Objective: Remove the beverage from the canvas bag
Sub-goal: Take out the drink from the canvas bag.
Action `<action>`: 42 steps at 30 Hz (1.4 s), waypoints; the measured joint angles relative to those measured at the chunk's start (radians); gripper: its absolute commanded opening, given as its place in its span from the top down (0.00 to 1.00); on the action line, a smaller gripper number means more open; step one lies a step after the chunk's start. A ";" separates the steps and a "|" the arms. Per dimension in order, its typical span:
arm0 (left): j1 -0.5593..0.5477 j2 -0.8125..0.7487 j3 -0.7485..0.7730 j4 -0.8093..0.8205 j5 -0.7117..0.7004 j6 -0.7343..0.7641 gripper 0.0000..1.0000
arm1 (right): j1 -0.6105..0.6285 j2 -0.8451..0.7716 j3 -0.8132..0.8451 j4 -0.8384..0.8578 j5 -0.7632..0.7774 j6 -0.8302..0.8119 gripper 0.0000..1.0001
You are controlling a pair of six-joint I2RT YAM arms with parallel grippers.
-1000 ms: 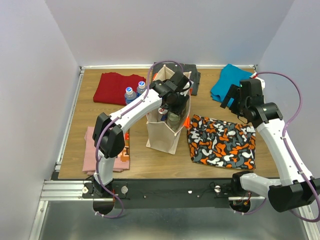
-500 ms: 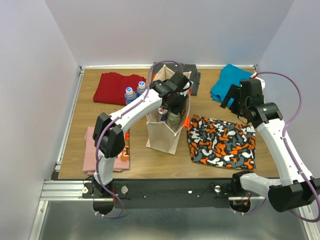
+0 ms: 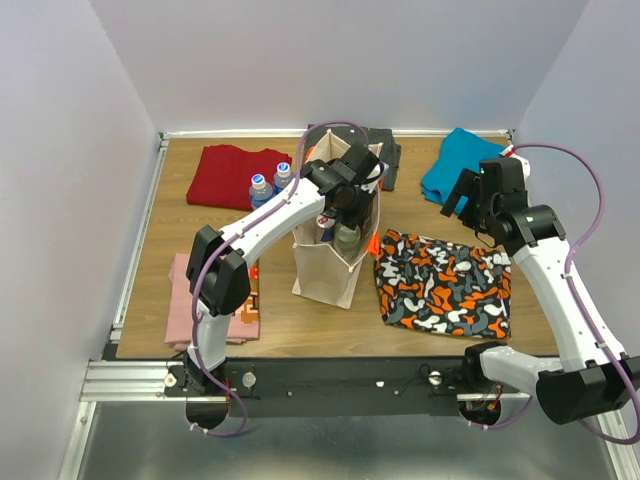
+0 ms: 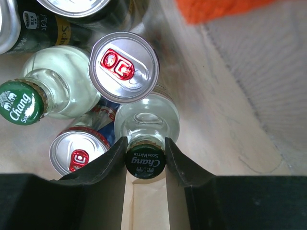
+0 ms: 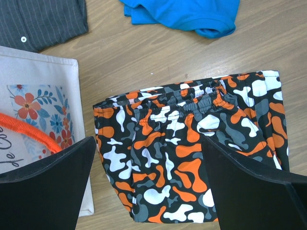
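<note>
So, the left gripper is seen clamped onto a glass bottle: its two black fingers are pressed against either side of the dark cap, which is printed "Chang Soda Water". The bottle is stood upright inside the canvas bag, right by the bag's wall. Packed around it are a can with a red tab touching its shoulder, a second red-tab can off to the side, another clear bottle with a green cap, and a dark can partly cut off at the top edge. A bit of orange is caught at the bag's rim.

From overhead, the left arm is bent over and down into the bag's open top, and the bag is stood upright on the wooden table, roughly in the middle. Behind it to the left, two blue-capped water bottles are parked in front of a red cloth. A pink cloth is laid near the left arm's base.

The right gripper is held wide open with nothing in it, up in the air over a pair of camo-patterned shorts spread just beside the bag. A blue shirt and a grey striped garment are laid farther back.
</note>
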 measured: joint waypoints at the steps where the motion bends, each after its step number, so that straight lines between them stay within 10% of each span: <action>1: 0.000 0.002 0.004 -0.005 0.000 0.000 1.00 | 0.000 0.000 0.000 0.000 0.000 0.000 0.00; 17: -0.003 0.061 0.314 -0.197 0.024 -0.023 1.00 | 0.000 -0.002 0.001 -0.001 -0.001 -0.011 0.00; 42: -0.021 -0.138 0.378 -0.159 0.048 -0.008 1.00 | 0.000 -0.009 0.006 0.000 -0.039 -0.009 0.00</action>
